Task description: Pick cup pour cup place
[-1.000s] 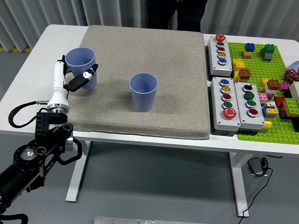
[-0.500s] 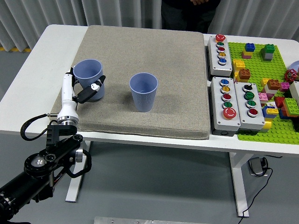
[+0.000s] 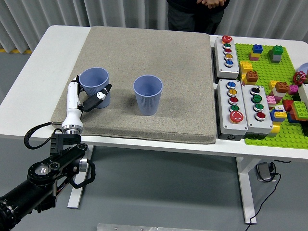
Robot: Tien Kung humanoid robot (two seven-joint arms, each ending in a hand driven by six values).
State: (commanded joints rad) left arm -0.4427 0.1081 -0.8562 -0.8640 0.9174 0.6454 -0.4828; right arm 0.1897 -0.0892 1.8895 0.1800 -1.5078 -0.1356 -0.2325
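While the left hand (image 3: 85, 98) has its fingers (image 3: 99, 94) clamped around one blue cup (image 3: 95, 85), that cup stands upright, mouth up, at the left side of the grey mat (image 3: 183, 72). The second blue cup (image 3: 148, 95) lies to the hand's right, near but apart, also upright on the mat; pouring means carrying the held cup rightward and tipping it over that open mouth. Whether either cup holds anything cannot be told. The right hand is out of view. Button boxes (image 3: 233, 103) sit further right on the desk (image 3: 43, 67).
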